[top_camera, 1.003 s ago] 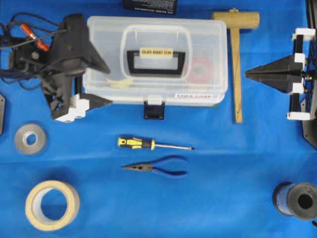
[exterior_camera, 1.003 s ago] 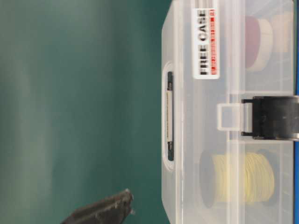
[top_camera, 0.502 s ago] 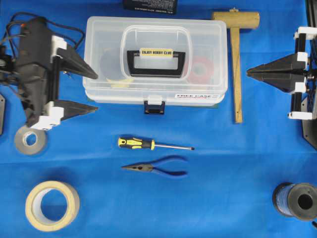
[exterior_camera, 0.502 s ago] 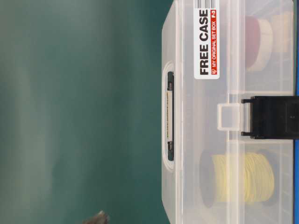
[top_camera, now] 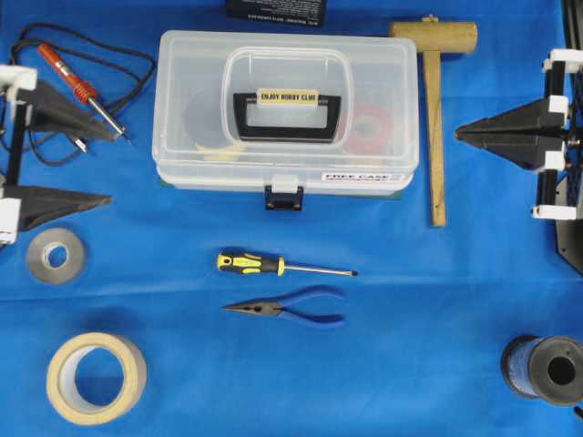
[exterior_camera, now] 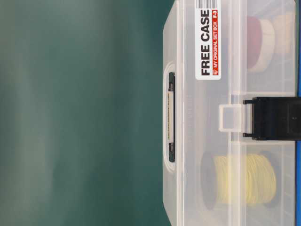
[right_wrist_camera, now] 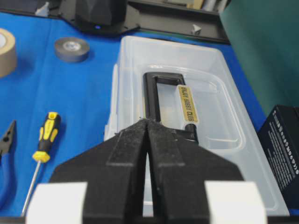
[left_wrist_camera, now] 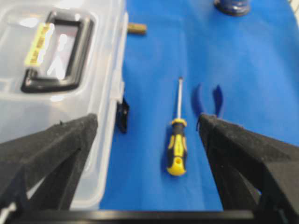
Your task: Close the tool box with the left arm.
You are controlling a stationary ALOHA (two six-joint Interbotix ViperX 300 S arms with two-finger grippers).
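Overhead exterior view cuts off most of the left gripper (top_camera: 98, 164) at the left edge, so only its two black wedge fingers (top_camera: 55, 202) and white brackets show, pointing right toward the tool box (top_camera: 285, 114); its arm is out of frame. These fingers stand spread as wide as they go, with nothing between them, well clear of the box. A second ago this gripper was hard against the box's left end; it has since drawn back leftward, uncovering the soldering iron (top_camera: 77, 82) it had hidden. The tool box sits at the far middle of the blue cloth (top_camera: 410, 319), lid down, its dark latch (top_camera: 283, 197) at the near edge. Whether the latch is snapped home cannot be told. Through the clear walls a spool of yellow wire and a red-and-white roll show plainly. The right gripper (top_camera: 458, 133), partly cut off at the right edge, points left with its fingers pressed together, empty, unmoved. Near the box lie a screwdriver (top_camera: 282, 265) and pliers (top_camera: 287, 307).
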